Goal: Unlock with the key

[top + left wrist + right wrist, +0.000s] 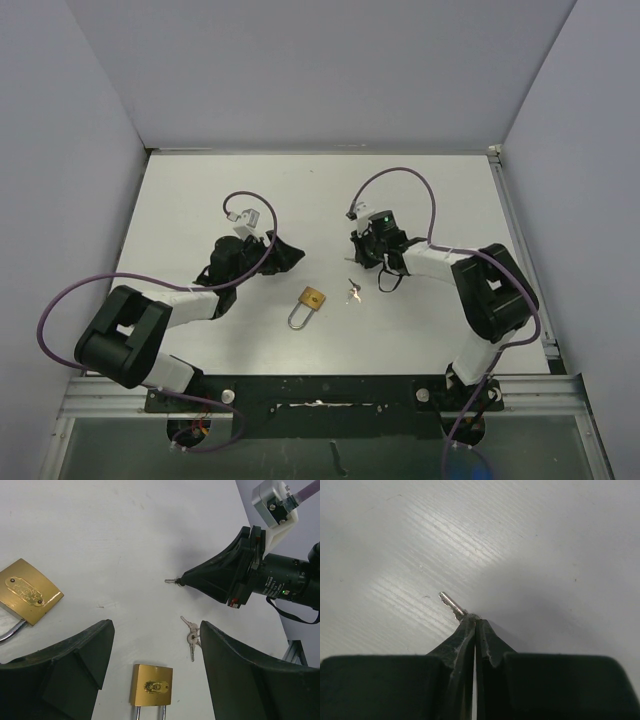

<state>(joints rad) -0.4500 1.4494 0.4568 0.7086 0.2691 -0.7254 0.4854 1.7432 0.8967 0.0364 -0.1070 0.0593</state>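
A brass padlock (312, 298) lies on the white table, shackle toward the near edge. In the left wrist view it lies between my fingers (152, 685), and a second brass padlock (27, 591) lies at the left; that one does not show from above. A small bunch of keys (353, 291) lies beside the padlock, also seen in the left wrist view (191, 636). My right gripper (475, 621) is shut on a single silver key (451, 604) whose blade sticks out past the tips, just above the table (172, 581). My left gripper (155, 627) is open and empty above the padlock.
White table (200, 200) with grey walls on three sides. Purple cables loop over both arms. My right gripper (362, 258) and left gripper (288, 255) face each other across the middle, the padlock and keys nearer the front edge.
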